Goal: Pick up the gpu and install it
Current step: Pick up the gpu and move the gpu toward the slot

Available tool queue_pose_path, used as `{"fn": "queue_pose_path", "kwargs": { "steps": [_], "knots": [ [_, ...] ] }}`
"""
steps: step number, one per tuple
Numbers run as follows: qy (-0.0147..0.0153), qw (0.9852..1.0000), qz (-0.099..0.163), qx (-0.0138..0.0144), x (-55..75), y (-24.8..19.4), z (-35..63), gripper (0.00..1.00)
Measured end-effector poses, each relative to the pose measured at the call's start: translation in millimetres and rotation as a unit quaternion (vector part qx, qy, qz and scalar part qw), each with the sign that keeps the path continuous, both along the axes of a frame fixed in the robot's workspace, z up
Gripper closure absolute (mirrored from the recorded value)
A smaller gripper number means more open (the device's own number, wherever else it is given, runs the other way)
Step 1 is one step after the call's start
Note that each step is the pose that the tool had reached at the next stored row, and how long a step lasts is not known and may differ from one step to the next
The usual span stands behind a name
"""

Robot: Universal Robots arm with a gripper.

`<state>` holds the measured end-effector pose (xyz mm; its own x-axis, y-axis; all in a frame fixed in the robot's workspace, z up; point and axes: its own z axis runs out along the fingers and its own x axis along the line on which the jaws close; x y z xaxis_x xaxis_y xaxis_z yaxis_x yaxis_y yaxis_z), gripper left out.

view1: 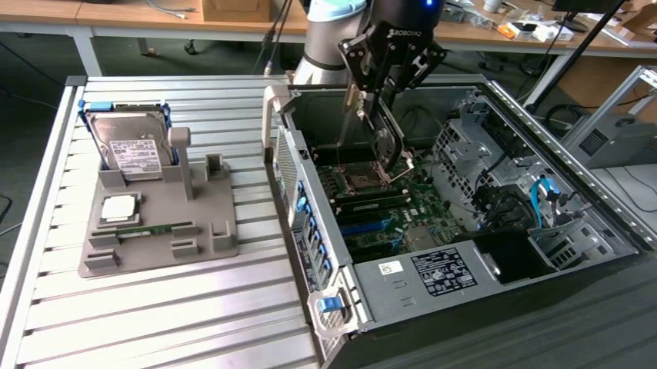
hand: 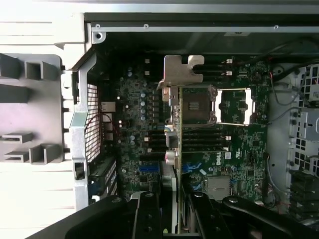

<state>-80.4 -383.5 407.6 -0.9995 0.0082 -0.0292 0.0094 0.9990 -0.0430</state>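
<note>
— Upper middle of the exterior view, over the open computer case (view1: 575,171): what's the gripper (view1: 382,98) got?

— It's closed on the gpu (view1: 382,142). The card hangs down on edge from the jaws, inside the case opening and above the motherboard (view1: 395,219).

— And what's in the case?

— The motherboard lies flat on the bottom. A metal drive cage (view1: 475,150) with cables sits toward the exterior view's right.

— What's at the left of the frame?

— A grey holder (view1: 211,227) on the slatted table (view1: 154,323). A hard drive (view1: 128,146) stands upright in its back slot. A processor chip (view1: 118,206) and a narrow memory stick (view1: 154,229) lie flat nearer the front.

— Any room around the card?

— Open space on both faces. The near case wall is to one side and the drive cage to the other, both clear of it.

— What can't you make out?

— From the wrist view the card is edge-on, so I see a thin green line and the silver bracket (hand: 182,74), with the dark fingers (hand: 148,214) on either side. I can't tell the cooler face, or whether the lower edge touches the board. The arm is cut off at the frame's top.
</note>
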Motion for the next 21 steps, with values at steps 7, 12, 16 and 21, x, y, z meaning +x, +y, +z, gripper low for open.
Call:
{"fn": "queue_pose_path", "kwargs": {
  "steps": [7,12,16,21],
  "knots": [
    [0.0000,1.0000,0.000,0.0000,3.7,0.0,-0.9,0.73],
    [0.0000,1.0000,0.000,0.0000,5.7,0.0,-1.4,0.73],
    [0.0000,1.0000,0.000,0.0000,7.3,0.0,-1.8,0.73],
    [0.0000,1.0000,0.000,0.0000,9.8,0.0,-2.4,0.73]
  ]
}}
